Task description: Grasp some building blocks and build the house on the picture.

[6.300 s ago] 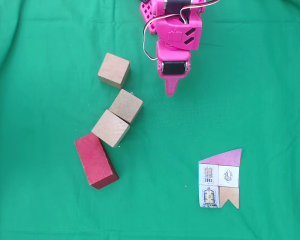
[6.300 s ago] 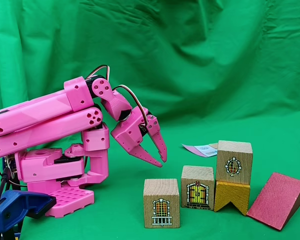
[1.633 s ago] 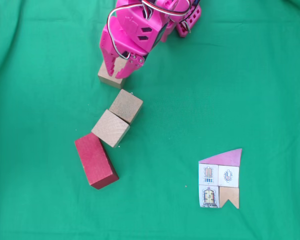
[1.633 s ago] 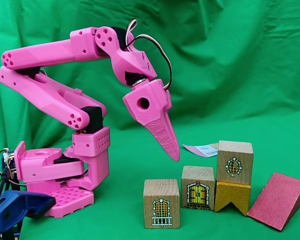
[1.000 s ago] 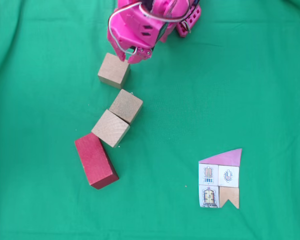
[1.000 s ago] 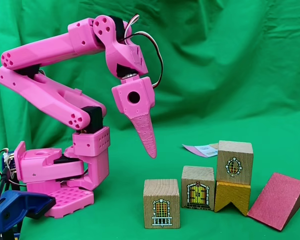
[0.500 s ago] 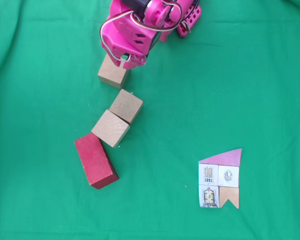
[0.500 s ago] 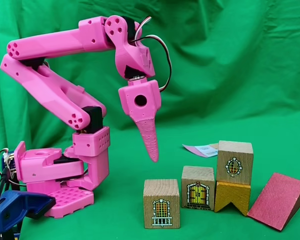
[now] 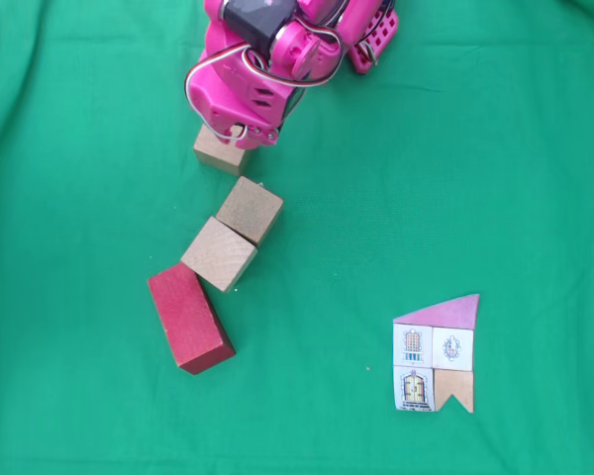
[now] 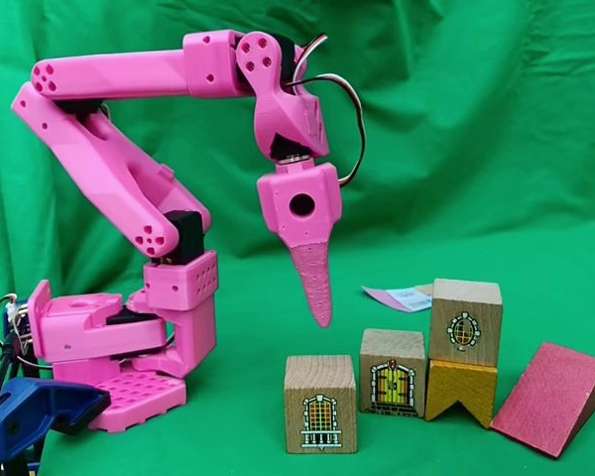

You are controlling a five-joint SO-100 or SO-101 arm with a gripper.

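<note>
A: Nearest in the side fixed view?
B: Cube w/ window print [image 10: 320,404], then door cube [image 10: 392,371], window cube stacked on a notched yellow block [image 10: 460,389], red wedge [image 10: 548,396] at right.
A: Claw?
B: Gripper [image 10: 320,315] points down, above and apart from the window cube. Open or shut, can't tell.
A: Card?
B: Picture [image 9: 437,353] lies flat, lower right in the top-down fixed view, well apart from the blocks.
</note>
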